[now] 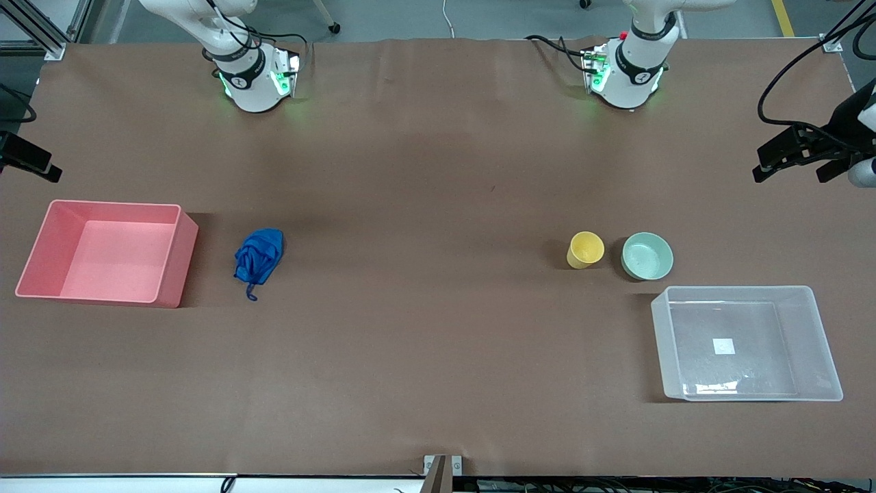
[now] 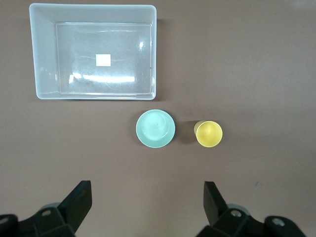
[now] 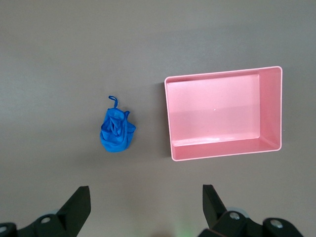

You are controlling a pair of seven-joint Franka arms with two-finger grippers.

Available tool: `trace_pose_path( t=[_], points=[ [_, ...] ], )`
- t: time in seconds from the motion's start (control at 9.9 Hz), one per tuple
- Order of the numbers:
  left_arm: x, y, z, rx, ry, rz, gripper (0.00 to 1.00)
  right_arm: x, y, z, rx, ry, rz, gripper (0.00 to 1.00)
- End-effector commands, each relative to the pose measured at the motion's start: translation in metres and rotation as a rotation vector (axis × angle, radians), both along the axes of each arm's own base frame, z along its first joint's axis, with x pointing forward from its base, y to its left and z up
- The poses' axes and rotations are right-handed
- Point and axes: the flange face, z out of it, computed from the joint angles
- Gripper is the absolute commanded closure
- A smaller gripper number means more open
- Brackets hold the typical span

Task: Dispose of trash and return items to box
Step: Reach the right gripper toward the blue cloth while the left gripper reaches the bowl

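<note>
The blue wad of trash lies on the brown table beside the pink bin, toward the right arm's end; it also shows in the right wrist view. The yellow cup and the mint-green bowl stand side by side toward the left arm's end, a little farther from the front camera than the clear box. The left wrist view shows the cup, the bowl and the box. My left gripper and right gripper are both open, empty and high over the table, at the edges of the front view.
The pink bin also shows in the right wrist view and holds nothing. The clear box holds nothing but its white sticker. My black grippers reach in at both table ends. The arm bases stand along the table edge farthest from the front camera.
</note>
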Motion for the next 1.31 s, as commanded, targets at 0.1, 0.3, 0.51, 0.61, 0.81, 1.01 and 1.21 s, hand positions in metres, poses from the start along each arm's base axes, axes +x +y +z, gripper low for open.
trace_pose_path(
  t=[0.1,0.3,0.51,0.61,0.81,1.01,1.21],
  points=[
    [0.003,-0.002,-0.015,0.005,0.038,0.003,0.0,-0.003,-0.002,0.004,-0.011,-0.006,0.003,0.0],
    [0.004,-0.002,-0.021,0.008,0.046,0.016,0.0,-0.003,-0.002,0.004,-0.011,-0.006,0.003,0.0],
    [0.006,0.002,-0.051,0.009,0.072,0.022,0.03,-0.003,-0.001,0.004,-0.011,-0.006,0.005,0.0],
    [0.007,0.004,-0.072,0.007,0.063,0.028,0.03,-0.003,0.0,0.004,-0.011,-0.003,0.006,0.0],
    [0.006,0.008,-0.13,0.006,0.049,0.029,0.04,0.001,0.019,-0.006,-0.014,0.012,0.038,0.0],
    [-0.002,0.014,-0.205,0.008,0.039,0.029,0.04,0.016,0.067,-0.072,-0.028,0.02,-0.005,0.0],
    [-0.023,0.022,-0.279,0.011,0.009,0.021,0.01,0.015,0.109,-0.155,-0.035,0.062,0.018,0.0]
  ],
)
